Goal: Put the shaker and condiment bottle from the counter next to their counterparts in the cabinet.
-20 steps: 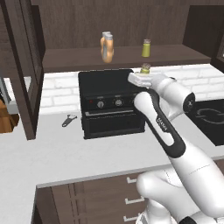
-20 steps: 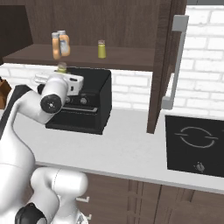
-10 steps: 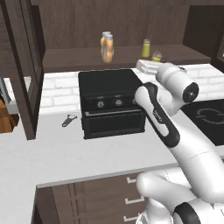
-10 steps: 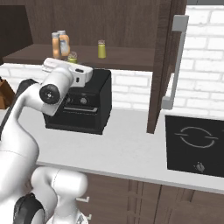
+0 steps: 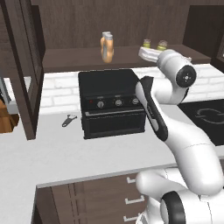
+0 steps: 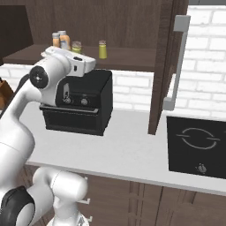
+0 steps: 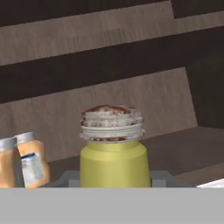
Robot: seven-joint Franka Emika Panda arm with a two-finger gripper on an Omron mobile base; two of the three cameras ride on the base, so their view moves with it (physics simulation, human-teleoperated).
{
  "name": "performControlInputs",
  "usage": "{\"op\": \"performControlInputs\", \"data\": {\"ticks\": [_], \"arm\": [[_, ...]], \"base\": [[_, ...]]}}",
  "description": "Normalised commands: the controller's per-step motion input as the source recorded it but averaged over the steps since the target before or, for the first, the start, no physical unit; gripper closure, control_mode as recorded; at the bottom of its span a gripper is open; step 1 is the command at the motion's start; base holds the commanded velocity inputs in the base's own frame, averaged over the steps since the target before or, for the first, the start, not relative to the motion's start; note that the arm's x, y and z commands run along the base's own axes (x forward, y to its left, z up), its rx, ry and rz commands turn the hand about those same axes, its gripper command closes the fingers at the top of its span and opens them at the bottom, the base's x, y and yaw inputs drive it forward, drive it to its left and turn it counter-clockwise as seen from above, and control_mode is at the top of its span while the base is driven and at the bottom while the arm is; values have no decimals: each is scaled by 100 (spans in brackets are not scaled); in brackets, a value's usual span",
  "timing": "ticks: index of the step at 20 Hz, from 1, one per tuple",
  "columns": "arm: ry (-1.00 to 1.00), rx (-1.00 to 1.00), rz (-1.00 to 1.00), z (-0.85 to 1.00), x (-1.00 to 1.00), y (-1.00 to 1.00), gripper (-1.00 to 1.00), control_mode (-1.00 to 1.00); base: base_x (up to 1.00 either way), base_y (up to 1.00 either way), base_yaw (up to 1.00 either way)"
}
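Both base views are looking forward and down at the black toaster oven from behind the arm: the left one is sitting left of it, the right one right of it, each at middling range. Both are sharing the cabinet shelf above the oven. The hand view is pressing close to the shaker in the gripper, facing the cabinet's back.

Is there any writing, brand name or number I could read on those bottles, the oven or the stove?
No readable text anywhere.
Orange-tan bottle with pale label band: label too blurred to read.
Black toaster oven: plain knobs, no legible markings.
Black stovetop: a circular burner outline, no words.
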Motion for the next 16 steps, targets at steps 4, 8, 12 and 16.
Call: {"op": "performControlInputs", "data": {"ticks": [4,8,12,16], "arm": [[2,-10,0,0,32,10,100,-100],[7,-2,0,9,47,-19,100,-100],[4,0,0,2,36,-34,100,-100],[1,0,0,0,12,-30,100,-100]], "base": [[0,0,0],[0,0,0],[0,0,0],[0,0,0]]}}
